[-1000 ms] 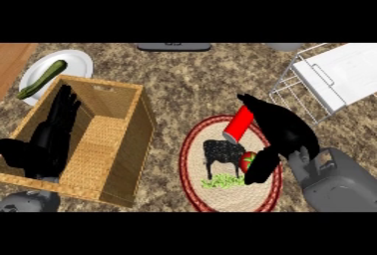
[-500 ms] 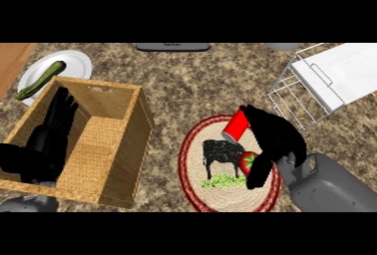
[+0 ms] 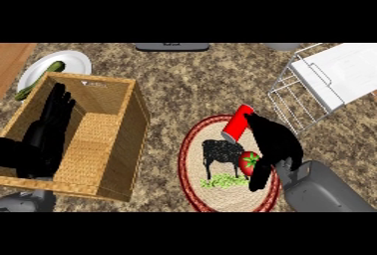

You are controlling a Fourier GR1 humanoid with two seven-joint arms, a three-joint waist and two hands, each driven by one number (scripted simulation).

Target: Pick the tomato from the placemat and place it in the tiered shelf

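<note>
The placemat (image 3: 197, 187) lies on the counter (image 3: 191, 79), right of the basket (image 3: 110, 149). On the placemat sits the tomato (image 3: 248, 162), toward its right side, with a can (image 3: 235, 128) lying tilted just behind it. The right hand (image 3: 276, 142) is just right of the tomato and touches the can's end. The left hand (image 3: 46, 132) is above the basket's left side. Behind the basket lies a plate (image 3: 74, 62) with a cucumber (image 3: 40, 79) on it. The shelf (image 3: 324, 84) stands at the far right, well apart from the placemat.
</note>
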